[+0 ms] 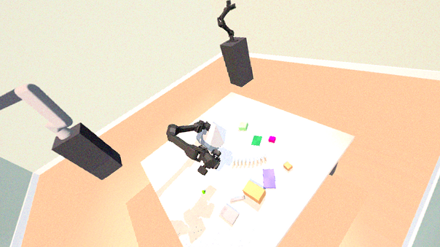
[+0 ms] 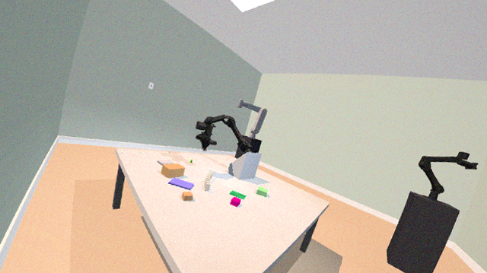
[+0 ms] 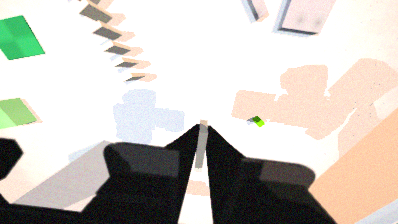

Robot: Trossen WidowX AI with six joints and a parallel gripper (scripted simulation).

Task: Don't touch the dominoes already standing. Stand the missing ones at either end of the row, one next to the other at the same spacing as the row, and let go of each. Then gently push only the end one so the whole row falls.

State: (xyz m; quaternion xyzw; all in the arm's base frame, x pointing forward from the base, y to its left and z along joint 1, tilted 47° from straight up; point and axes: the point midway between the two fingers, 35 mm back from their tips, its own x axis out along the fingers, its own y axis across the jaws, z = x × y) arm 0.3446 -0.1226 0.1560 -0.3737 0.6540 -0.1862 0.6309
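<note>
The row of dominoes point(image 1: 250, 162) point(image 2: 208, 181) point(image 3: 118, 49) stands on the table point(image 1: 307, 136) point(image 2: 222, 231), several pale upright pieces at even spacing. My gripper point(image 1: 214, 160) point(image 2: 205, 147) point(image 3: 202, 128) is shut on a thin domino point(image 3: 201, 150), which shows as a grey strip between the fingers in the wrist view. The gripper is high above the table, off the row's end nearest the arm's base. In the top and exterior views the held domino is too small or hidden to make out. The wrist view does not show the row's far end.
Beside the row are a purple slab point(image 1: 268, 178) point(image 2: 181, 183), an orange box point(image 1: 254, 191) point(image 2: 172, 170), a small orange block point(image 1: 287, 166), a green plate point(image 1: 257, 140) point(image 3: 20, 37), a magenta cube point(image 1: 272, 139) and a light green block point(image 1: 243, 126). A tiny green piece point(image 1: 203, 192) point(image 3: 258, 121) lies apart.
</note>
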